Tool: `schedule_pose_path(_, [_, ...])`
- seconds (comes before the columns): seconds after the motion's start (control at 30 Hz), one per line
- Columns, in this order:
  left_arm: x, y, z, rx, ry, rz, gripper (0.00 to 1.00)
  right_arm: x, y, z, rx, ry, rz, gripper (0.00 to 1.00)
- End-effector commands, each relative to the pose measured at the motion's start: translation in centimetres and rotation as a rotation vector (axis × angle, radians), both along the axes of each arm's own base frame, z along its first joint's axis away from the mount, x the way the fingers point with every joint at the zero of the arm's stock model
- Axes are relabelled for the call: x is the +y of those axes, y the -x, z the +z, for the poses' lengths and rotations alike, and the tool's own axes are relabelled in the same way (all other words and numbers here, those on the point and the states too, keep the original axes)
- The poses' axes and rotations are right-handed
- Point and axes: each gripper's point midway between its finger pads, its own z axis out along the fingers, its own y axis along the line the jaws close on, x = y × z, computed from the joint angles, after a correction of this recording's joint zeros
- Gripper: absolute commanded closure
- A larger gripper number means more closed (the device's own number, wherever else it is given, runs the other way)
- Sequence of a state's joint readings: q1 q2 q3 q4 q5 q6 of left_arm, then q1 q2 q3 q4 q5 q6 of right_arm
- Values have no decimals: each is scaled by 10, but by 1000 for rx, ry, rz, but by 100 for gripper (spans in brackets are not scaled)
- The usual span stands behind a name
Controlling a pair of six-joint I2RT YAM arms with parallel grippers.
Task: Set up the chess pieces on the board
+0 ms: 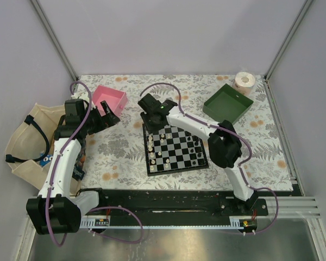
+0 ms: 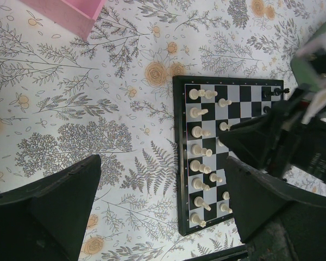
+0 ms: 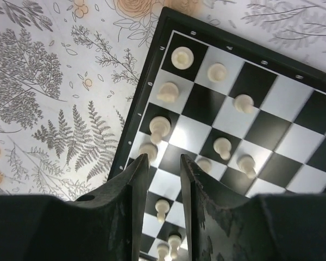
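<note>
The board (image 1: pixel 176 155) lies at the table's middle. Cream-white chess pieces (image 1: pixel 151 145) stand along its left side and black ones (image 1: pixel 198 149) along its right. My right gripper (image 1: pixel 155 123) hangs over the board's far-left corner. In the right wrist view the right gripper (image 3: pixel 163 159) is open with nothing between its fingers (image 3: pixel 136 185). Beneath it, white pieces (image 3: pixel 160 126) stand on the board (image 3: pixel 271 98). My left gripper (image 1: pixel 106 120) is by the pink tray, away from the board. It is wide open and empty (image 2: pixel 162 160), above the cloth beside the board (image 2: pixel 177 163).
A pink tray (image 1: pixel 113 98) sits at the back left and a green tray (image 1: pixel 228 104) at the back right, with a tape roll (image 1: pixel 244 81) behind it. A beige bag (image 1: pixel 24 142) lies off the table's left edge. Metal frame posts stand at the far corners.
</note>
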State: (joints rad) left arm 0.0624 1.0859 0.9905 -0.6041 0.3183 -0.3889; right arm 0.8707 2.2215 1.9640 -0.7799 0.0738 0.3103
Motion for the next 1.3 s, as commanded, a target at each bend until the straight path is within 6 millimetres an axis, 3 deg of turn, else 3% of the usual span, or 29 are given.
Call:
schedule_pose_path(0.0, [-1,-5,13,-57,-1,-17,1,-21,-19,71,-145,-94,-68,60])
schedule_pose_path(0.13, [-1,-5,14,-59,-2,-19,1,-37,-32,63,-136,-94,-118,57])
schedule_pose_path(0.27, [-2,-5,13,-58,1,-19,1,-44,-41,40,-82,-67,-135,57])
schedule_pose_path(0.53, [-1,-5,13,-56,-1,-17,1,-39,-49,11,-34,-27,-117,56])
schedule_pose_path(0.8, [-1,-5,13,-56,-2,-16,1,-37,-58,-2,-31,10,-113,56])
schedule_pose_path(0.97, [-1,-5,13,-56,0,-18,1,-37,-62,-10,-19,32,-109,61])
schedule_pose_path(1.27, [-1,-5,13,-56,0,-18,1,-39,-57,-18,3,40,-106,61])
